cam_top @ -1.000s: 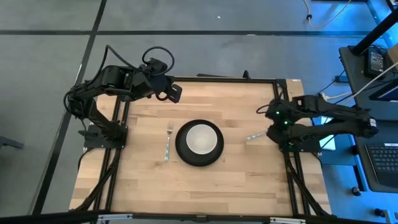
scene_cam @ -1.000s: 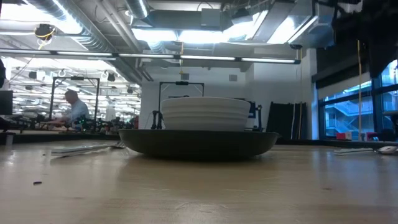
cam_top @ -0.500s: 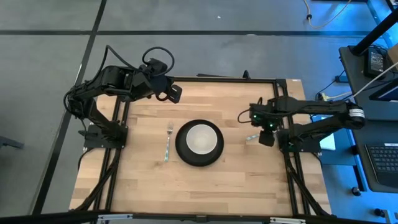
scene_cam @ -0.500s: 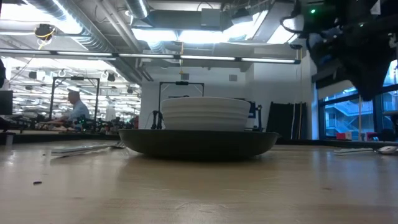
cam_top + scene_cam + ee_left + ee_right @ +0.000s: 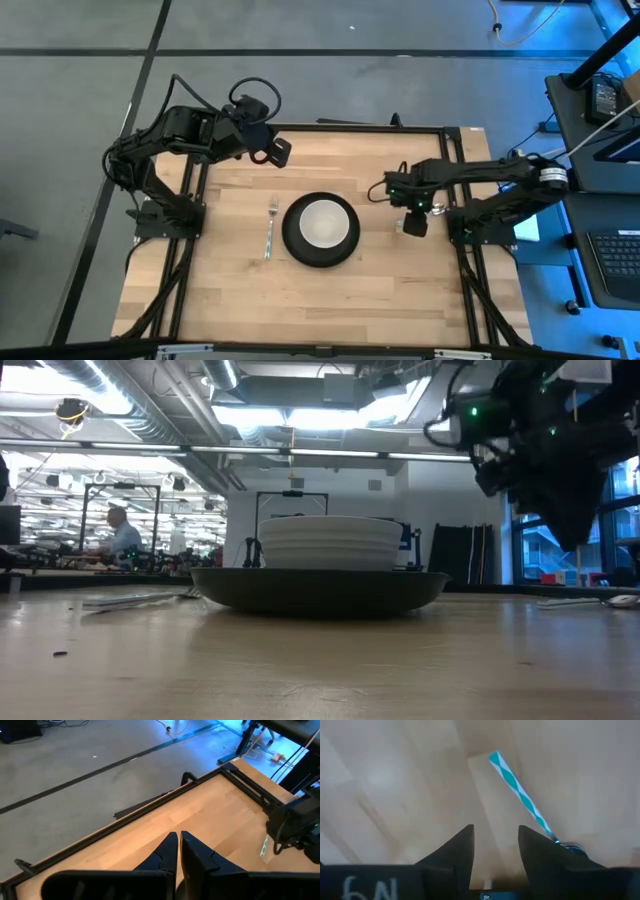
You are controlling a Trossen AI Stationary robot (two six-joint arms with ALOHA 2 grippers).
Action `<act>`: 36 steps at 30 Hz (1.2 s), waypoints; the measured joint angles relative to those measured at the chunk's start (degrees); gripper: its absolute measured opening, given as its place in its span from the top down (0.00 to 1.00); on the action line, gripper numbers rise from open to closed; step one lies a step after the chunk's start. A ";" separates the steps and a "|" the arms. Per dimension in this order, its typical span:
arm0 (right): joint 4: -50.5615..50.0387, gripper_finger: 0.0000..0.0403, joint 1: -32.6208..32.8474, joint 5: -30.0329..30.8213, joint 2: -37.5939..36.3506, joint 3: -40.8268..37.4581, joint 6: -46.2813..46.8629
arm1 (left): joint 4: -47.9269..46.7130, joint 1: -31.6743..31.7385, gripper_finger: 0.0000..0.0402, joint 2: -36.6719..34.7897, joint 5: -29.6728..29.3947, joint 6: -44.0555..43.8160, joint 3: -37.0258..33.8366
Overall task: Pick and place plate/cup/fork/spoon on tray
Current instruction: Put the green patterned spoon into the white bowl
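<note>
The black plate (image 5: pixel 320 250) lies at the table's middle with the white cup (image 5: pixel 322 222) standing in it; both show in the low view, the plate (image 5: pixel 320 588) and the cup (image 5: pixel 330 542). The fork (image 5: pixel 270 228) lies flat left of the plate. The spoon (image 5: pixel 520 792), with a teal-and-white handle, lies flat right of the plate. My right gripper (image 5: pixel 412 225) hangs open above the spoon, fingers pointing down, touching nothing (image 5: pixel 495 842). My left gripper (image 5: pixel 280 150) is shut and empty above the table's far left part. No tray shows.
A black metal frame (image 5: pixel 360 127) runs along the table's edges. Bare wood lies near the front edge (image 5: pixel 320 310). In the low view a person (image 5: pixel 120 535) sits far off in the room behind the table.
My right gripper has swung from the table's right edge toward the left, out over the table, and now stands above the spoon. The plate, cup, fork and spoon have stayed where they were.
</note>
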 joint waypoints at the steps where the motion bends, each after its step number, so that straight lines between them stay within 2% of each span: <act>1: 0.60 0.62 0.00 0.02 0.72 -0.80 0.01 | -0.08 0.00 0.97 0.00 0.00 0.00 0.00; 9: 6.48 0.62 0.00 0.71 4.94 -5.43 3.09 | -0.75 0.00 0.97 0.00 0.00 0.02 -0.02; 16: 8.21 0.62 0.00 8.71 5.22 -4.50 1.69 | -0.75 0.00 0.97 0.00 0.00 0.02 -0.02; 29: 9.38 0.62 -0.02 7.54 5.48 -5.05 0.17 | -0.73 0.00 0.97 0.00 0.00 0.02 0.00; 36: 9.96 0.62 -0.02 7.56 8.77 -5.66 0.18 | -0.71 0.00 0.97 0.00 0.00 0.02 -0.02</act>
